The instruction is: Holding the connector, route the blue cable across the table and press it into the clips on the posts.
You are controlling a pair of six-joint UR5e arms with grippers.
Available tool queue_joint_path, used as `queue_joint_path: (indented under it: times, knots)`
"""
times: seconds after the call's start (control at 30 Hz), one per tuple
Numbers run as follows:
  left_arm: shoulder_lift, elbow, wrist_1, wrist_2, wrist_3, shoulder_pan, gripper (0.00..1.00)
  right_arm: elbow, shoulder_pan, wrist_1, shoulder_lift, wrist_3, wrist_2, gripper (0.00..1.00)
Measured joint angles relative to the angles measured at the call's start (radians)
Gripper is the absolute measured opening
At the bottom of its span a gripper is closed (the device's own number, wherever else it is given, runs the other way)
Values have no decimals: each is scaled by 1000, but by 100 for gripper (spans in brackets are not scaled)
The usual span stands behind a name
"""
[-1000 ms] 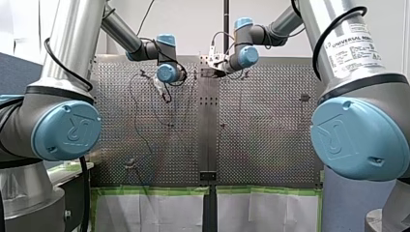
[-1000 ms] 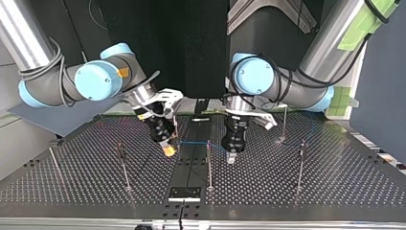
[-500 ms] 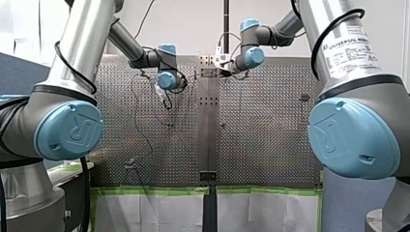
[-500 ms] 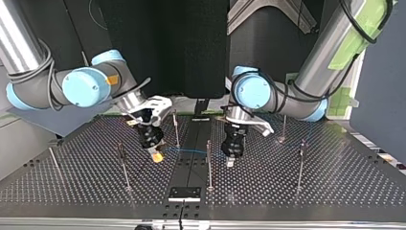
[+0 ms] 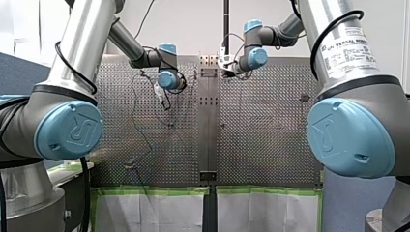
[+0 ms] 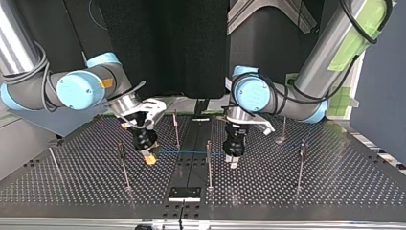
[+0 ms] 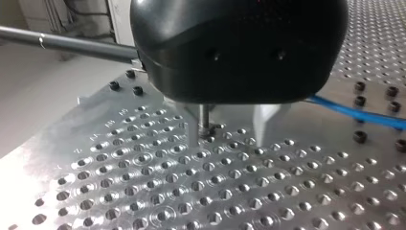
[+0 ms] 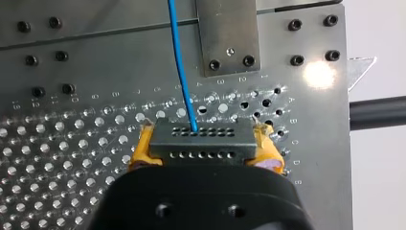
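From the front camera, my left gripper (image 5: 159, 91) hung over the far part of the worktop (image 5: 266, 140), left of its middle strip (image 5: 209, 135). My right gripper (image 5: 225, 62) sat at the far edge, just right of that strip. Both were too small there for me to tell how the fingers stood.

From the camera across the worktop, my right gripper (image 6: 150, 159) was at the view's left, pointing down with its yellow pads low over the holes. The blue cable (image 6: 191, 153) ran level from it towards my left gripper (image 6: 233, 164) at the view's right. A thin post (image 6: 208, 163) stood between the two grippers, and the cable crossed it partway up. I could not tell whether it sat in a clip.

On the left wrist camera, the metal fingers (image 7: 193, 127) stood apart just above the worktop, with nothing visibly gripped. A thin dark pin (image 7: 205, 115) showed in the gap, close to one finger. The cable came in beside the gripper and passed out of sight behind its black body.

On the right wrist camera, the yellow pads (image 8: 141, 149) were clamped on either end of the dark connector (image 8: 201, 136). The cable left its upper row of holes and ran ahead, just beside a screwed-on metal plate (image 8: 230, 33)
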Motion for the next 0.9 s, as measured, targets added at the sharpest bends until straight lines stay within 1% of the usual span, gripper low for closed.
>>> queue_joint_path:
  times: [0.13,0.27,0.37,0.5,0.73,0.9]
  knots:
    - [9,-2,-39,-34,24,-4,100,0,-3,1,-1,-1,7,0]
    - [31,-17,-71,-55,32,-11,100,0,-6,3,-2,-6,20,0]
    - [55,-40,-98,-55,32,-19,100,0,-8,7,-2,-15,38,0]
    - [90,-74,-133,-50,35,-32,100,0,-9,9,-3,-19,53,0]
    - [152,-134,-194,-53,51,-65,100,0,-12,10,-3,-20,56,0]
    - [193,-157,-220,-54,61,-84,100,0,-13,11,-3,-18,55,0]
